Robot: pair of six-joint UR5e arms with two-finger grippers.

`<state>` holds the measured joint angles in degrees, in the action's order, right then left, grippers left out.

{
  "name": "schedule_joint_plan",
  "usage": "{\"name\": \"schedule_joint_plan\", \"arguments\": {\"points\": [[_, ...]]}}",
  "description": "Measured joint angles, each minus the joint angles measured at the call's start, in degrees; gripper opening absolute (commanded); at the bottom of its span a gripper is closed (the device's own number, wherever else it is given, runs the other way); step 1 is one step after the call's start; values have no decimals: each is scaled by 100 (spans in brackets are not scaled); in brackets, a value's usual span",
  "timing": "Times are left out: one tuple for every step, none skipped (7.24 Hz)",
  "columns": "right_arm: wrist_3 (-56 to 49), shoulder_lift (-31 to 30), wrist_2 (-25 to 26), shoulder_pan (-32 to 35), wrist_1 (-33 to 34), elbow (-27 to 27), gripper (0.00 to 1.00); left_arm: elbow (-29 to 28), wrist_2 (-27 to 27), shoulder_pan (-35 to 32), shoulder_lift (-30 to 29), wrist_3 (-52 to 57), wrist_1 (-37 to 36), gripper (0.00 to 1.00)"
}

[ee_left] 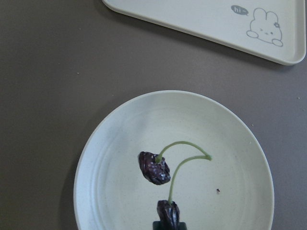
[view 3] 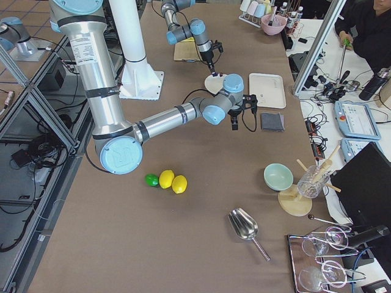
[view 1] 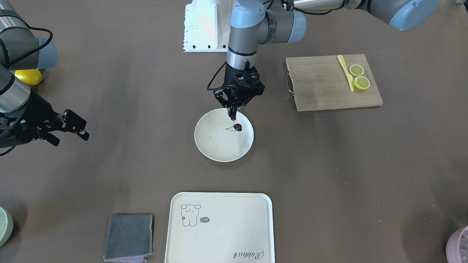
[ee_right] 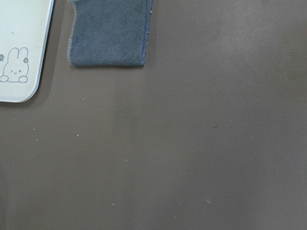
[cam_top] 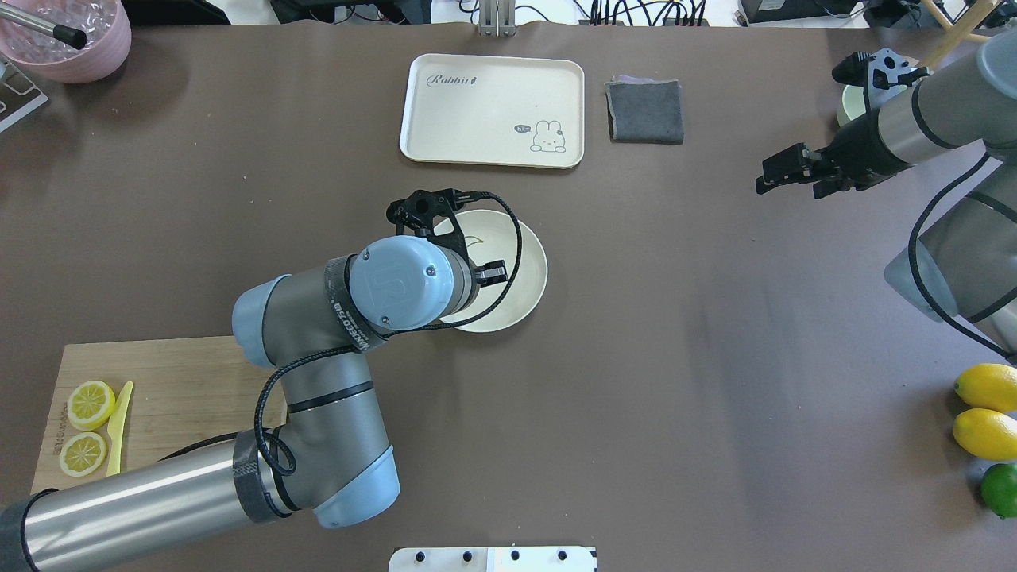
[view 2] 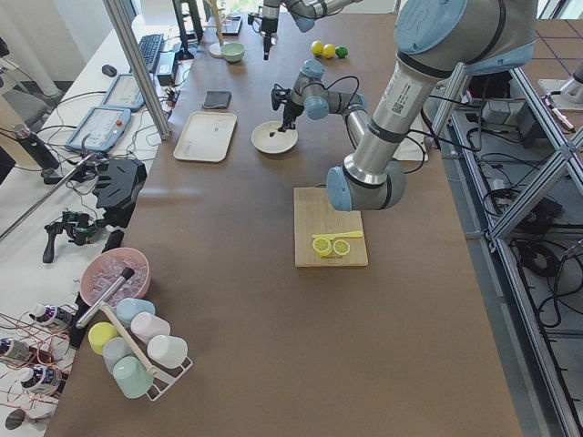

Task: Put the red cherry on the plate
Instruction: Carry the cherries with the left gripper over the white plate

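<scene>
The red cherry (view 1: 237, 127) is a pair of dark maroon fruits on a forked pale green stem. In the left wrist view one fruit (ee_left: 153, 167) lies over the middle of the round cream plate (ee_left: 120, 143). The other fruit is pinched at the bottom edge of that view by my left gripper (ee_left: 168, 224). From the front, my left gripper (view 1: 233, 117) points straight down over the plate (view 1: 219, 149), shut on the cherry. The left wrist hides the fingertips from overhead. My right gripper (view 1: 71, 132) hovers far off to the side, open and holding nothing.
A rectangular cream tray (view 1: 219, 233) and a folded grey cloth (view 1: 128, 236) lie beyond the plate. A wooden cutting board (view 1: 321, 87) holds two lemon slices and a yellow knife. Whole lemons and a lime (cam_top: 985, 387) sit by the right arm's base.
</scene>
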<state>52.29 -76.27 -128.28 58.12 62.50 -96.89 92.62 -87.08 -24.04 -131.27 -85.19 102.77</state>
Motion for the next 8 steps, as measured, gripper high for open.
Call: {"name": "schedule_joint_plan", "arguments": {"points": [[-5,7,3,-1,7,2,100,-126,62,31,-46,6,126,7],[-7,9,4,-2,10,6,100,-251,84,49,-97,9,180,40],[-8,7,5,-2,9,10,100,-333,94,59,-131,7,199,95],[-8,5,3,-2,10,14,100,-372,100,62,-143,0,203,98],[-8,5,-3,-2,14,16,100,-353,133,63,-129,-49,204,98],[-10,6,-24,-2,20,16,100,-241,249,62,-69,-151,204,98],[-14,9,-64,-1,32,15,100,-83,370,27,18,-207,196,98],[-18,9,-101,8,46,23,100,121,417,-100,173,-159,202,98]]}}
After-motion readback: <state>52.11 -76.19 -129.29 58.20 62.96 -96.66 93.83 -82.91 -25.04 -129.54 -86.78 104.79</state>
